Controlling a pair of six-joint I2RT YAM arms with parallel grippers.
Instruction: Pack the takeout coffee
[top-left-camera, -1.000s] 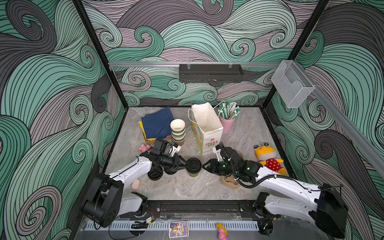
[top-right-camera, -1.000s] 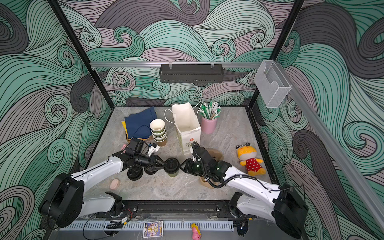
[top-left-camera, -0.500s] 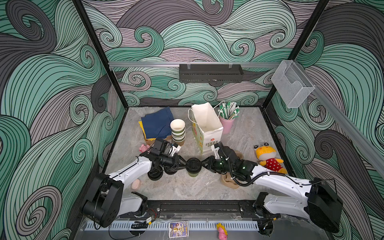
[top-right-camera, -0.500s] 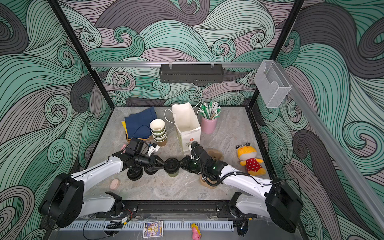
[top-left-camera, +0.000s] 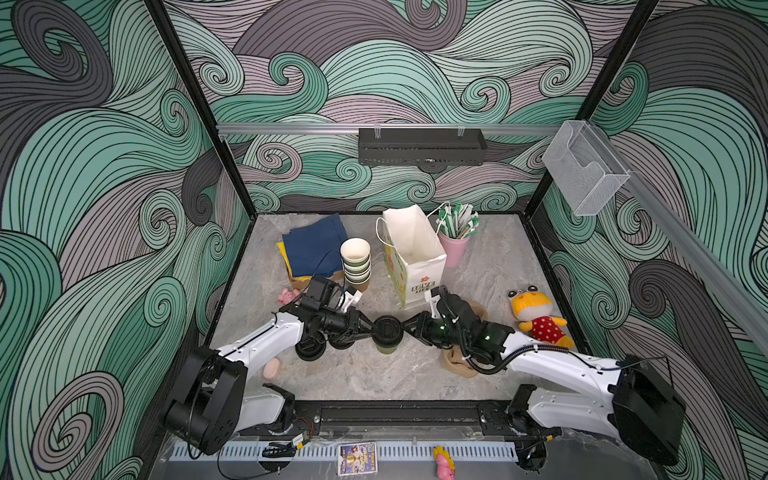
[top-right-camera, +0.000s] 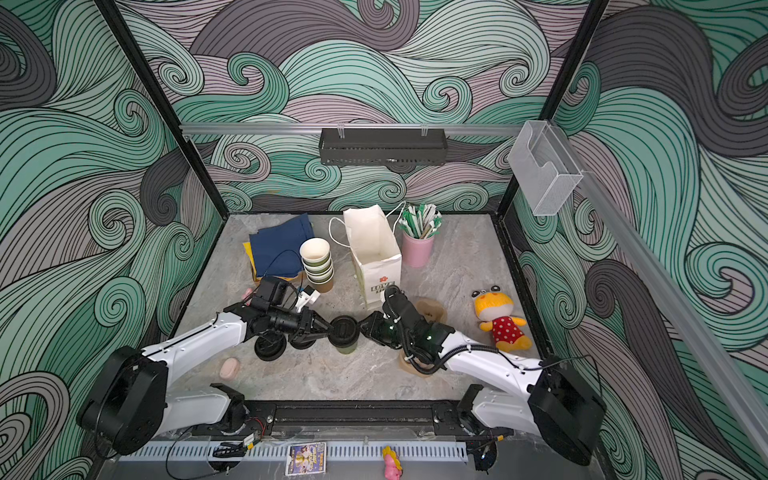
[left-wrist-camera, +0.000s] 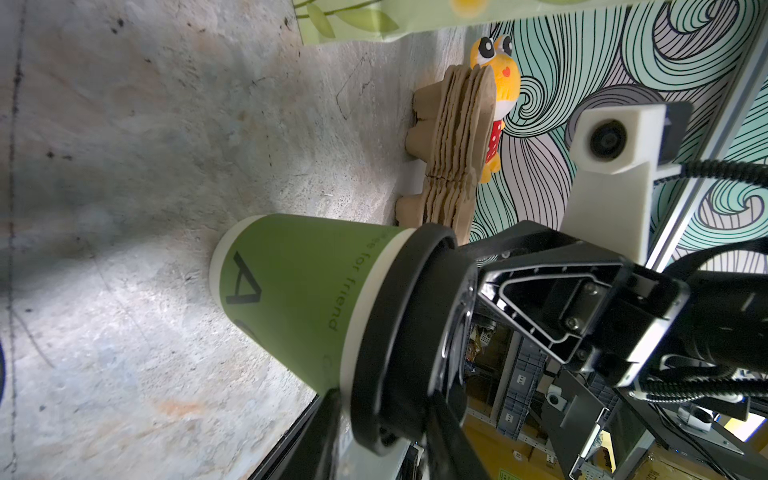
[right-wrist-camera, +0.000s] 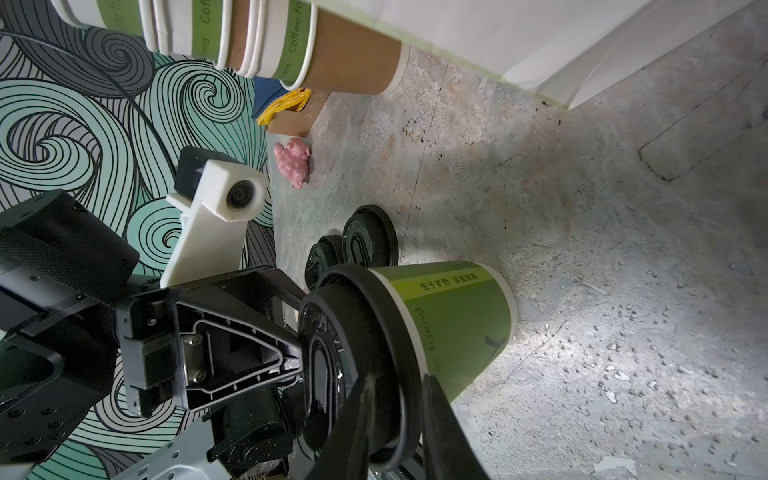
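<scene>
One takeout coffee (top-left-camera: 386, 347), an olive-green paper cup, stands upright at the front middle of the table with a black sip lid (top-left-camera: 387, 330) on it; in both top views it sits between the two arms. My left gripper (top-left-camera: 369, 330) reaches in from the left, shut on the lid's rim. From the right my right gripper (top-left-camera: 409, 328) is shut on the opposite rim. In the left wrist view my gripper (left-wrist-camera: 390, 432) straddles the lid (left-wrist-camera: 415, 332), one finger on top, one under the rim. The right wrist view shows my right gripper (right-wrist-camera: 399, 432) clamping the lid (right-wrist-camera: 361, 365) likewise.
Loose black lids (top-left-camera: 311, 351) lie under the left arm. Behind stand a stack of cups (top-left-camera: 355, 262), an open white paper bag (top-left-camera: 411, 253) and a pink cup of straws (top-left-camera: 455, 249). Brown pulp carriers (top-left-camera: 457, 365) lie under the right arm, a plush toy (top-left-camera: 536, 320) beyond.
My right gripper has slid left to the cup and its jaws have closed on the lid's rim. The left gripper has stayed at the lid, closing slightly.
</scene>
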